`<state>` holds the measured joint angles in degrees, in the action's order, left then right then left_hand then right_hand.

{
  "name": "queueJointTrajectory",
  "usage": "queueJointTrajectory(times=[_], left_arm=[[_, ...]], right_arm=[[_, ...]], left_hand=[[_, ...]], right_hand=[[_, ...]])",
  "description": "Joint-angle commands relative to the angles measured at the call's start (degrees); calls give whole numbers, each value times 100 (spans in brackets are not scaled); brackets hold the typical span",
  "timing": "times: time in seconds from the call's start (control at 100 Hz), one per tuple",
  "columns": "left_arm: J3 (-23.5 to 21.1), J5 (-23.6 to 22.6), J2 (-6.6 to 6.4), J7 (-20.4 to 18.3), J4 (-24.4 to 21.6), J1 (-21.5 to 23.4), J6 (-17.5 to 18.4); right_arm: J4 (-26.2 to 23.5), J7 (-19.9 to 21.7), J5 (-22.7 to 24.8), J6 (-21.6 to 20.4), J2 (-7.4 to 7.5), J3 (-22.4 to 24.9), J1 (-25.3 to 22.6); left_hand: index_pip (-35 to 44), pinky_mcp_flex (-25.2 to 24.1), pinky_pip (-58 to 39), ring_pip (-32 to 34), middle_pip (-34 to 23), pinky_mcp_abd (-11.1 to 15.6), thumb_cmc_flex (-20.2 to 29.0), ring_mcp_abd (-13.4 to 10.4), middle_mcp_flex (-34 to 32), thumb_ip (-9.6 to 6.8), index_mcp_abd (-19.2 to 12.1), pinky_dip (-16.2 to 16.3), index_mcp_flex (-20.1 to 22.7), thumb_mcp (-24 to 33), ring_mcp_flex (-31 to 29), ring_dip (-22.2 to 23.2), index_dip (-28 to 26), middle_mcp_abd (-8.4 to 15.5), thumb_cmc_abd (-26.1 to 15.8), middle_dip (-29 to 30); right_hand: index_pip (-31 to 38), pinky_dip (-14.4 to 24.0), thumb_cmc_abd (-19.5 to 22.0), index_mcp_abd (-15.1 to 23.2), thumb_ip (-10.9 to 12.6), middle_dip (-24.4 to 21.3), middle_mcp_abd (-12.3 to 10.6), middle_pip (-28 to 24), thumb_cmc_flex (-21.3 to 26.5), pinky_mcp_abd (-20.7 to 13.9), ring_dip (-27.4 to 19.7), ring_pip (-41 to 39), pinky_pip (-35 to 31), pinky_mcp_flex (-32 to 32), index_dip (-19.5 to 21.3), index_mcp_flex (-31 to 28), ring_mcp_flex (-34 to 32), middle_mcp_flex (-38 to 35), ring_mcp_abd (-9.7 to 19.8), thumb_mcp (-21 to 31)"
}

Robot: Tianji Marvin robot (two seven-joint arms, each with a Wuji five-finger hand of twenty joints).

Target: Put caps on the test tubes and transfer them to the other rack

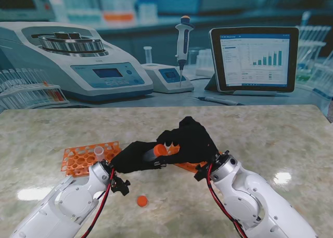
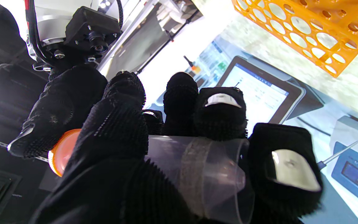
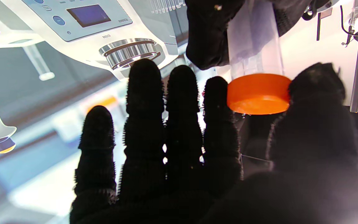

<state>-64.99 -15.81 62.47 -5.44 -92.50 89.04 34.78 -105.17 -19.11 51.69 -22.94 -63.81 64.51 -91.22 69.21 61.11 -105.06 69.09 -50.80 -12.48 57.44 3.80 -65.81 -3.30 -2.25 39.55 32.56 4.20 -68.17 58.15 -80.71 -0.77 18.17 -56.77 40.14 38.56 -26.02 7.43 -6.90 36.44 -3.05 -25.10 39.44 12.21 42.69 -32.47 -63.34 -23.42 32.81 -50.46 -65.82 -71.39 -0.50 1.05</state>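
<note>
Above the table's middle, the left hand (image 1: 134,156) grips a clear test tube (image 2: 197,168); the right hand (image 1: 191,139) pinches its orange cap (image 3: 258,93) between thumb and forefinger. Keeping the cap square to the tube while pressing should seat it cleanly.

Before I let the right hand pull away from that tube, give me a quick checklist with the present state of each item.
1. Left hand holds the tube: ok, fingers wrapped round it.
2. Orange cap on the tube's mouth: ok, it sits on the end.
3. Cap pressed fully home: cannot tell.
4. Right hand on the cap: ok, thumb and forefinger flank it, the other fingers are spread.
5. Free slots in the orange rack: ok, many holes free; one uncapped tube stands there.
6. Spare cap within reach: ok, on the table nearer to me.
</note>
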Motion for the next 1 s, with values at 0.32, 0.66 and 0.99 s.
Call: queueJointTrajectory(times=[0.32, 0.66, 0.99], left_arm=[[1, -4, 6, -14, -23, 4, 2], [4, -6, 4, -18, -23, 1, 0], [11, -5, 5, -17, -17, -6, -2]], right_arm=[[22, -46, -1, 62, -34, -111, 22], [93, -294, 166, 217, -47, -215, 98], [143, -407, 210, 313, -61, -311, 164]], left_hand=[[127, 124, -1093, 207, -111, 691, 118, -181, -61, 21, -233, -70, -60, 64, -316, 84, -164, 214, -360, -115], [129, 125, -1097, 207, -111, 686, 112, -178, -64, 20, -239, -73, -55, 63, -313, 84, -163, 216, -360, -114], [127, 125, -1098, 207, -114, 687, 120, -177, -70, 17, -236, -76, -58, 69, -312, 84, -163, 215, -360, -116]], right_hand=[[1109, 104, 465, 1215, 335, 126, -199, -253, 1357, -26, 68, -296, -163, -98, -16, -133, -388, -401, 157, 227], [1298, 89, -129, 1302, -478, 252, -236, -545, -133, -88, 106, -542, -332, -270, -8, -557, -645, -777, 167, 2531], [1221, 86, -60, 1318, -426, 336, -237, -746, -415, -101, 107, -669, -414, -346, 122, -954, -741, -966, 169, 2506]])
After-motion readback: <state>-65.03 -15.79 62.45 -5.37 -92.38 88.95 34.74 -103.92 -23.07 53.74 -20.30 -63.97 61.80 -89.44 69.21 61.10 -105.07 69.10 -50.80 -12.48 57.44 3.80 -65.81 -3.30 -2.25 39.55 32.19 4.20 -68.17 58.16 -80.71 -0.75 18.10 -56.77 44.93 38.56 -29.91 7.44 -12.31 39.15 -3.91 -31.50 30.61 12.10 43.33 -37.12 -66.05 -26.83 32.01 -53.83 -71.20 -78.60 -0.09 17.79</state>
